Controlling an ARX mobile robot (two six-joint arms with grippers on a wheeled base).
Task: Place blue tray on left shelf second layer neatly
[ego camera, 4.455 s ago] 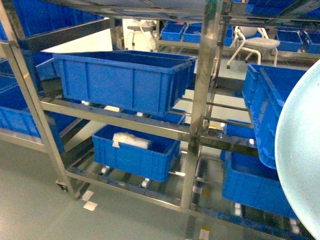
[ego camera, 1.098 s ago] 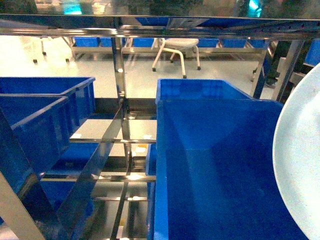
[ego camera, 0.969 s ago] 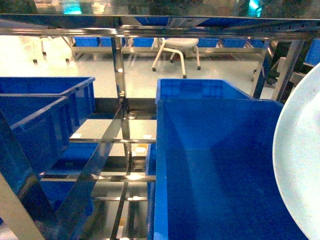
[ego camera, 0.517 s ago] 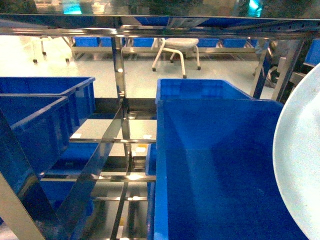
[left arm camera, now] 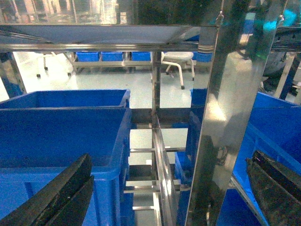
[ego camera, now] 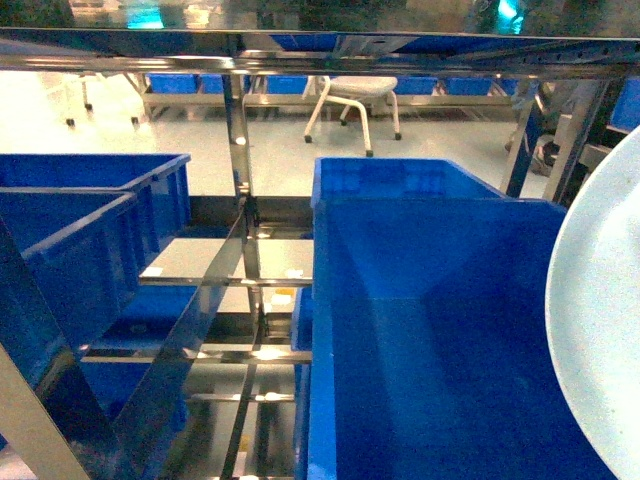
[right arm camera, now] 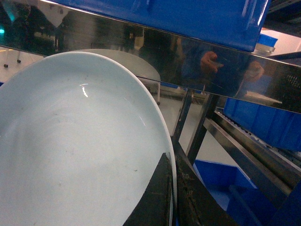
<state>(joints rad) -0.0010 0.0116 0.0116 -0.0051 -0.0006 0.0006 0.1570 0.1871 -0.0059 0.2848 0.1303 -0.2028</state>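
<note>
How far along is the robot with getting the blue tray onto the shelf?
Done: the right gripper is shut on the tray's rim, lifted. In hand: it hangs at the rack, beside a deep blue crate. Left: setting it on the tier; the left gripper is open, empty.

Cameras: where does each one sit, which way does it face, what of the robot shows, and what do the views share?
Head: on the robot, looking forward and down into a deep blue crate on the steel rack; white oval tray edges in at right; no arm visible.
Left wrist: on the left arm, facing into the rack; the left gripper shows open black fingers, empty.
Right wrist: on the right arm, looking along the tray; right gripper pinches its rim.
Shared: head and left wrist both show the white chair.
</note>
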